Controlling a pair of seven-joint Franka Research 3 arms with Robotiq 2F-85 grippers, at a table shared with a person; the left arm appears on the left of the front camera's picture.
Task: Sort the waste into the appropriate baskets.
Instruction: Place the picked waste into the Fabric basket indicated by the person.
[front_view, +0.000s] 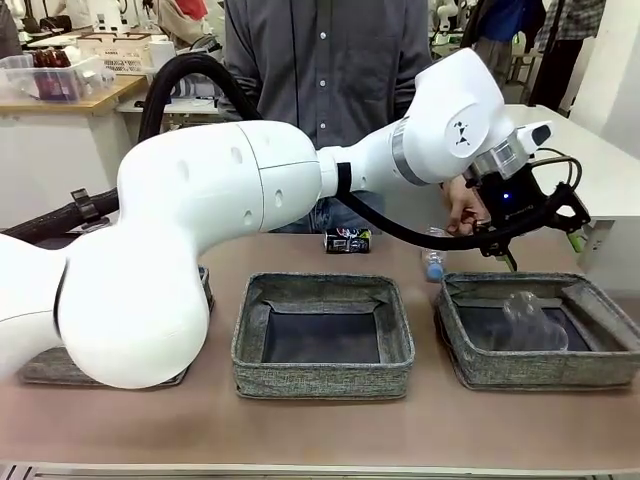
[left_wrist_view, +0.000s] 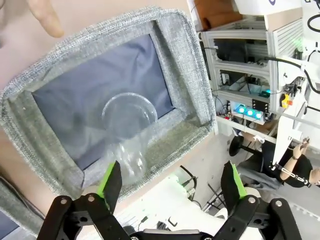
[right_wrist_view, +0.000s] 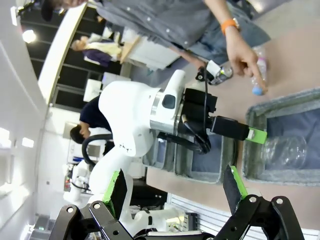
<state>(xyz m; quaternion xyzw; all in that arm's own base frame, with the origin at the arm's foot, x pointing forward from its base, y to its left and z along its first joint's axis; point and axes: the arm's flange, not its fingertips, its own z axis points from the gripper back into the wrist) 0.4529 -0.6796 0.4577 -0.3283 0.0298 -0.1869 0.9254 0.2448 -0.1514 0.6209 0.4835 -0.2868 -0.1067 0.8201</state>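
Note:
A clear plastic cup lies on its side in the right basket. My left gripper hangs open just above that basket's far rim, with nothing between its fingers. In the left wrist view the cup rests on the dark bottom of the basket, beyond the spread left gripper. A water bottle with a blue cap and a dark printed can lie on the table behind the baskets. My right gripper is open and holds nothing.
The person's hand hovers by the bottle, close to my left gripper. The middle basket has nothing in it. The left basket is mostly hidden behind my left arm. A white rack stands past the table's right end.

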